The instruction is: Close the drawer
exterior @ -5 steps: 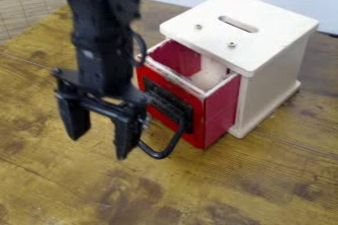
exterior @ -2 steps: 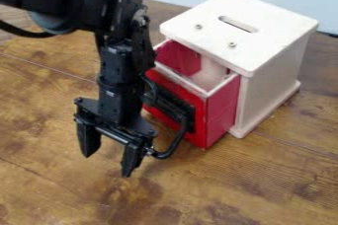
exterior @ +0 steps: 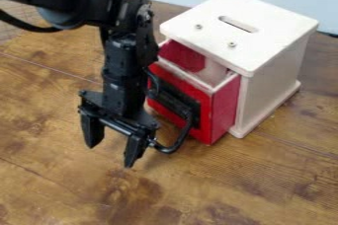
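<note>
The drawer (exterior: 211,99) has a red front, red sides, a black plate and a big black loop handle (exterior: 176,140). It stands partly pulled out of the cream-white box casing (exterior: 271,56), towards the lower left. My gripper (exterior: 113,146) hangs just in front of the drawer face, fingers pointing down at the table. Its fingers (exterior: 136,148) are spread and hold nothing. The right finger is close beside the loop handle; I cannot tell if it touches.
The casing has a slotted top (exterior: 239,23) and stands at the right on a worn wooden table (exterior: 53,180). My black arm (exterior: 119,41) reaches in from the upper left and hides part of the drawer's left side.
The gripper has shifted right, nearer the drawer front. The drawer sits a little further inside the casing than a second ago.
</note>
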Motion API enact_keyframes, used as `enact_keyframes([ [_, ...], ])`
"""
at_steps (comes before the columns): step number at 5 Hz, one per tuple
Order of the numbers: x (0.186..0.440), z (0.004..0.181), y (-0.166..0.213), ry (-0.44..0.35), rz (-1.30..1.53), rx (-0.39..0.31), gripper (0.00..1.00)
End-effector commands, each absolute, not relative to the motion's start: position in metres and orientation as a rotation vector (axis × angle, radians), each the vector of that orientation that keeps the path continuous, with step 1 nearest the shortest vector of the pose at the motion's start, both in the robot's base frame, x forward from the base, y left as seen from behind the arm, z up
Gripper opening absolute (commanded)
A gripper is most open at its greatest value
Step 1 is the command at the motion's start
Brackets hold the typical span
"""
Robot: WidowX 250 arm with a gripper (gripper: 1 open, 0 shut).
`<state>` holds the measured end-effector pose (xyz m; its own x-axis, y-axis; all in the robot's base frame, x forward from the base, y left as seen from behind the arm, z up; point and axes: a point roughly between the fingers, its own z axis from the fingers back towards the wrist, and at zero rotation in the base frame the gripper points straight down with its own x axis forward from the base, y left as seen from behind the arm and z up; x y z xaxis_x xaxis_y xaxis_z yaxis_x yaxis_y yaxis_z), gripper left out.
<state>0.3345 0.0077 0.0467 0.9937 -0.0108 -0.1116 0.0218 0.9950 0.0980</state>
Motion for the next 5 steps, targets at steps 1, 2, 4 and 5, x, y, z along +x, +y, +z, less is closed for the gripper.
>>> enact_keyframes([
  [1,0.3550,0.0634,0.0060,0.020,-0.001,0.102,1.00],
  [2,0.3560,0.0633,0.0066,0.028,0.000,0.103,1.00],
  [4,0.3591,0.0625,0.0081,0.041,0.003,0.103,1.00],
  [5,0.3615,0.0599,0.0093,0.044,0.006,0.102,1.00],
])
